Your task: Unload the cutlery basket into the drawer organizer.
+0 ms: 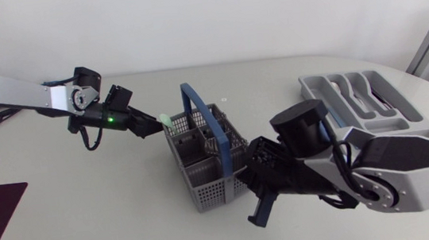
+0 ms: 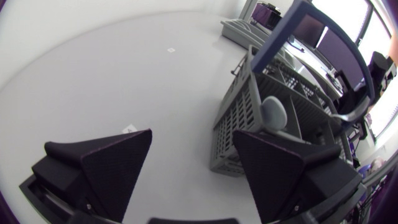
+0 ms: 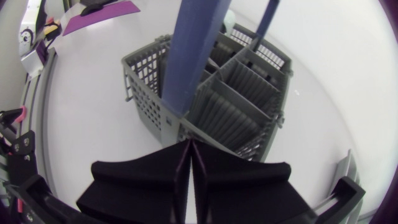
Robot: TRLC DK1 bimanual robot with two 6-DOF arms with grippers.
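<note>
Most of a pale spoon [image 2: 273, 112] hides in the basket [image 1: 207, 181]; its round end pokes up. The left fingers [image 2: 118, 163] are apart, the right fingers [image 3: 165, 180] pressed together.

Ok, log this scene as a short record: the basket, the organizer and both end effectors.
basket: grey cutlery basket with a blue handle, upright, mid-table
sticking out: pale utensil tip at the basket corner nearest the left arm
organizer: grey drawer organizer, far right of the table, contents unclear
left end effector: open, at that corner, pale tip just beside one finger
right end effector: shut, empty, close to the basket's near side
</note>
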